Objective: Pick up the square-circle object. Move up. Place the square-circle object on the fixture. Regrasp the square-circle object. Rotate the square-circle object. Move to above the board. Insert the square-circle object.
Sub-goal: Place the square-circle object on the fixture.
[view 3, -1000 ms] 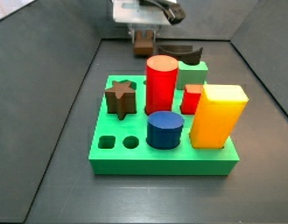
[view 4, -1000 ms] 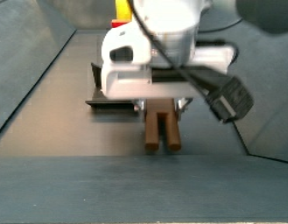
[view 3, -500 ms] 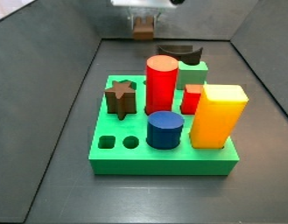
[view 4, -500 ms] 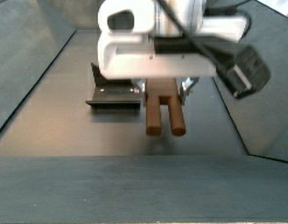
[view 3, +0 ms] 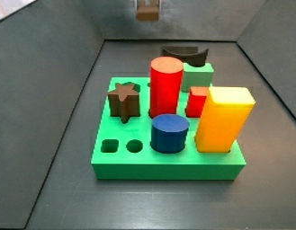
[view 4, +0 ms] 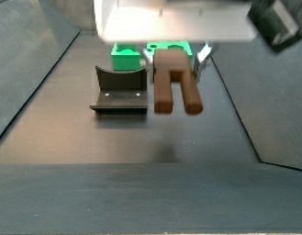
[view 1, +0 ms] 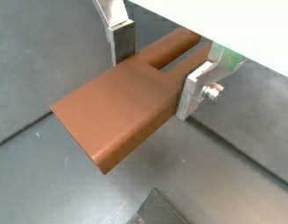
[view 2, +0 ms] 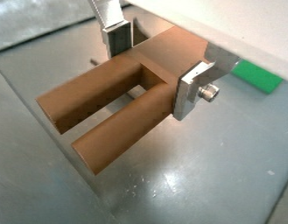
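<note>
A: Where's the gripper [view 2: 152, 61] rn?

B: High above the floor. In both wrist views the silver fingers [view 1: 195, 86] are clamped on the square-circle object [view 2: 116, 107], pads on its two side faces near mid-length, prongs sticking out free. In a side view the square-circle object [view 4: 174, 79] hangs in the air with nothing under it.

A: What's on the left in that view?

B: The fixture [view 4: 120, 88], dark L-bracket on the floor, just beside and below the piece. Behind it, a bit of the board [view 4: 150, 53] shows green.

A: Risks from here?

B: My guess, a few. The grip sits near the middle, but the overhang could still let the piece pivot between the pads if a prong tip touches the fixture wall first. Coming down off-centre, it may catch the bracket's edge & tip rather than seat.

A: And the board end?

B: In a side view the board [view 3: 171, 160] is crowded: red cylinder [view 3: 165, 84], blue cylinder [view 3: 169, 133], yellow block [view 3: 223, 118], star peg [view 3: 123, 100]. The two empty holes [view 3: 121, 145] are at the front left corner. Any tilt picked up now prob. carries into the insert and jams the prongs.
</note>
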Robot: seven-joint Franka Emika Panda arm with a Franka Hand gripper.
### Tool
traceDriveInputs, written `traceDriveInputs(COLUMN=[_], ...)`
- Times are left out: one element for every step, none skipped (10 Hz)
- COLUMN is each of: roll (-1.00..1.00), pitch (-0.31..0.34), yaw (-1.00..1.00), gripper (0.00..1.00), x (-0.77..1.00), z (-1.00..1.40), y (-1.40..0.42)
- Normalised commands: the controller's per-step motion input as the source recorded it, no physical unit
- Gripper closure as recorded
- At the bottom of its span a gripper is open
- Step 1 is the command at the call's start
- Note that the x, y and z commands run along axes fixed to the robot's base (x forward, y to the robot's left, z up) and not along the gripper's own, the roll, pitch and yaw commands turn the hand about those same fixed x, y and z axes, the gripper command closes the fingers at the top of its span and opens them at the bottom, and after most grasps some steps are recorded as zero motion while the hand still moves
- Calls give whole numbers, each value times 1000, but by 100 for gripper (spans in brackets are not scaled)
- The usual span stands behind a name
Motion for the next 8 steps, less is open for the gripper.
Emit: traceDriveInputs(roll=[43,46,47,574,574,518,362,256], pitch=[63,75,87,-561,-556,-448,-298,-169], yaw=[-2,0,4,-160,-148,-101,-59,-28], gripper=[100,100,100,100,100,100,100,100], x=[-10,-3,4,465,461,306,116,48], z=[680,506,334,-805,-853,-784,-553,-289], y=[4,5,7,-989,-963,-797,-503,-185])
